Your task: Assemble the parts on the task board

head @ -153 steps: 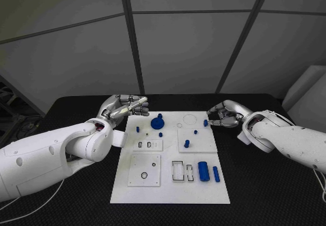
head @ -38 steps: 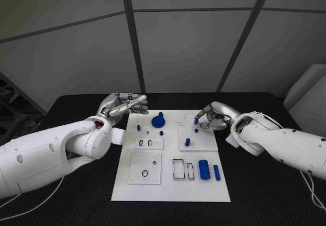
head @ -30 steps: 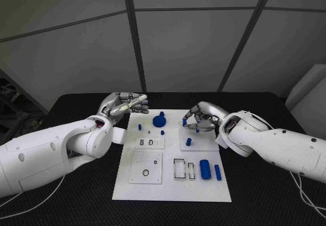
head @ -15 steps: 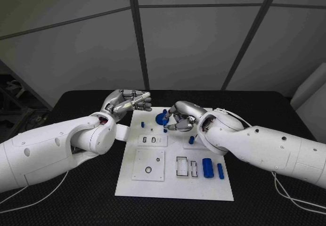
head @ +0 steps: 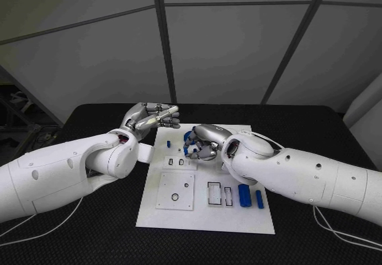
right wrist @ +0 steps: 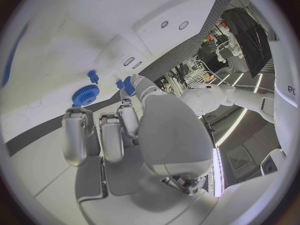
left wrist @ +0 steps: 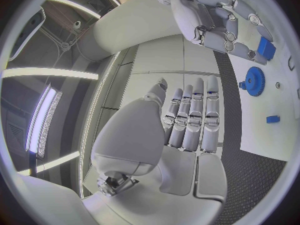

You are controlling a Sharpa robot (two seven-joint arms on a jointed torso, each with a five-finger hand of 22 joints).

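Head view looking down from above onto the task board (head: 205,221); wrist views sitting close behind each palm, facing along the fingers; all three sharing the blue gear (head: 190,139) (left wrist: 254,80) (right wrist: 85,94).

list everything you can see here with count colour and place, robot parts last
table: one, black, under everything
task board: one, white, middle of the table
raised plates: at least two, white, on the board's left half, with small dark slots and a ring
gear: one, blue, far end of the board, next to the right hand
peg: one, blue, small, far left part of the board
cylinder: one, blue, thick, near right part of the board
bar: one, blue, thin, just right of the cylinder
block: one, blue, pinched in the right hand
left hand: silver, raised at the board's far left corner, fingers nearly straight
right hand: silver, over the board's far end
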